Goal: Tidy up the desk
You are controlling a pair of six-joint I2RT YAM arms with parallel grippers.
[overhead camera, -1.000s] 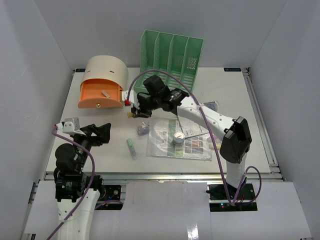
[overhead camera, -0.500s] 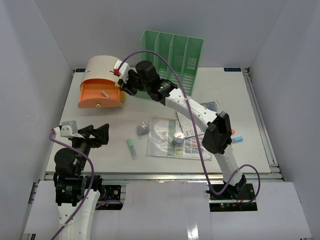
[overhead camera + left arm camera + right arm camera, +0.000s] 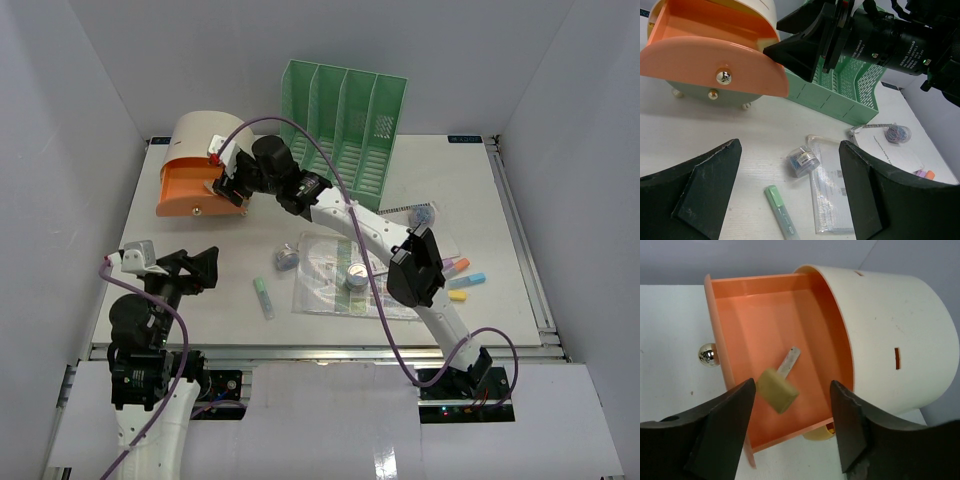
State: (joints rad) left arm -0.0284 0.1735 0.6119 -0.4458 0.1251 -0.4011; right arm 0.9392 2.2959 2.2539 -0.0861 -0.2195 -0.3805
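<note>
The right hand (image 3: pixel 792 385), spread wide and gripping nothing, hangs straight above the open orange drawer (image 3: pixel 740 315) at the desk's (image 3: pixel 450 180) far-left corner, with a yellowish block (image 3: pixel 777 395) lying below between its fingers.

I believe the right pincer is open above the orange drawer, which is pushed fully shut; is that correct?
Not quite: the orange drawer is pulled out, not shut. The right wrist view shows its open inside, with a white stick on its floor. The rest holds: the right pincer is open above it.
</note>
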